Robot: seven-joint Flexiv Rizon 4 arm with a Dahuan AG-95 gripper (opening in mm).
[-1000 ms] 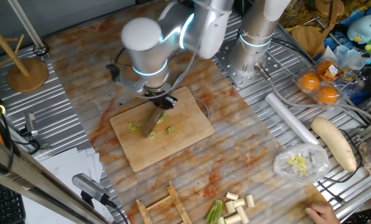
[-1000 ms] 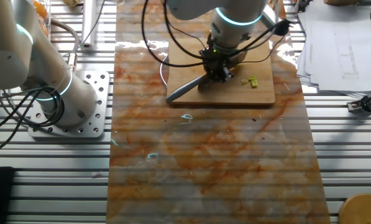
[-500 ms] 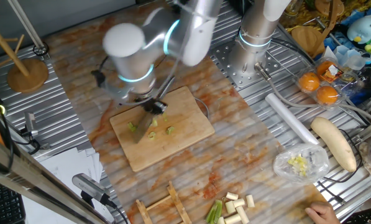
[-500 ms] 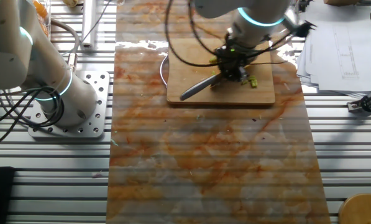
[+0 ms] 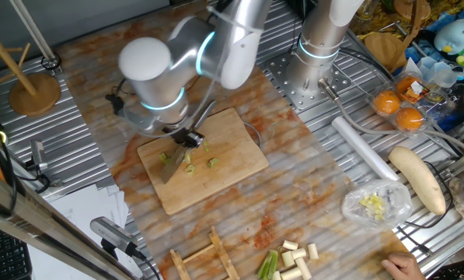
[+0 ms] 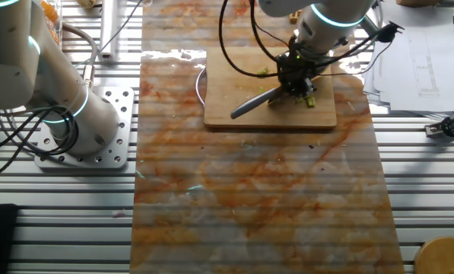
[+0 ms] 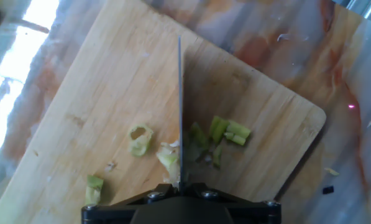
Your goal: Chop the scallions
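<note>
Wooden board (image 5: 208,167) carrying partly chopped scallions (image 7: 225,132), several pieces still coarse; the gripper (image 5: 186,141) clamps a knife (image 7: 179,106) edge-down among them.

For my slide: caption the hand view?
Knife blade standing among chopped scallions on the wooden cutting board.

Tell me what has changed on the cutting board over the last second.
The tool carried the knife sideways across the wooden board, onto the scallion bits. The grip on the knife stayed the same; the board and the uncut stalks stayed put.
</note>
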